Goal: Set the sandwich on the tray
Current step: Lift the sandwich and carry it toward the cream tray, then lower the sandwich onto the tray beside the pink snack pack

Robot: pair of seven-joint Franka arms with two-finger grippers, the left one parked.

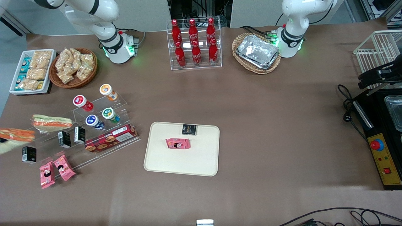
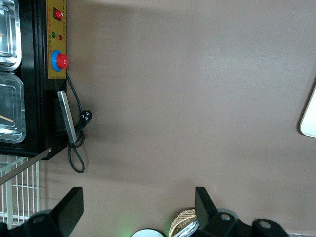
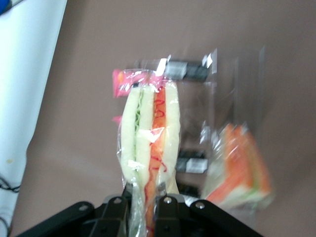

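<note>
My right gripper [image 3: 143,203] is shut on the sandwich [image 3: 150,143], a clear-wrapped wedge of white bread with orange-red filling that stands up from between the fingers. In the front view the sandwich [image 1: 16,135] hangs blurred in the air at the working arm's end of the table, beside the acrylic rack; the gripper itself is almost wholly out of that view. The cream-beige tray [image 1: 163,158] lies flat mid-table, well away from the sandwich. It holds a pink snack packet [image 1: 178,143] and a small black box [image 1: 189,129]. A corner of the tray [image 2: 310,116] shows in the left wrist view.
A longer sandwich [image 1: 51,121] with green and orange layers lies on the stepped acrylic rack [image 1: 103,138], among cups, black boxes and pink packets. A wicker snack basket [image 1: 73,66], a cola bottle rack [image 1: 195,44] and a foil-tray basket [image 1: 257,52] stand farther from the camera.
</note>
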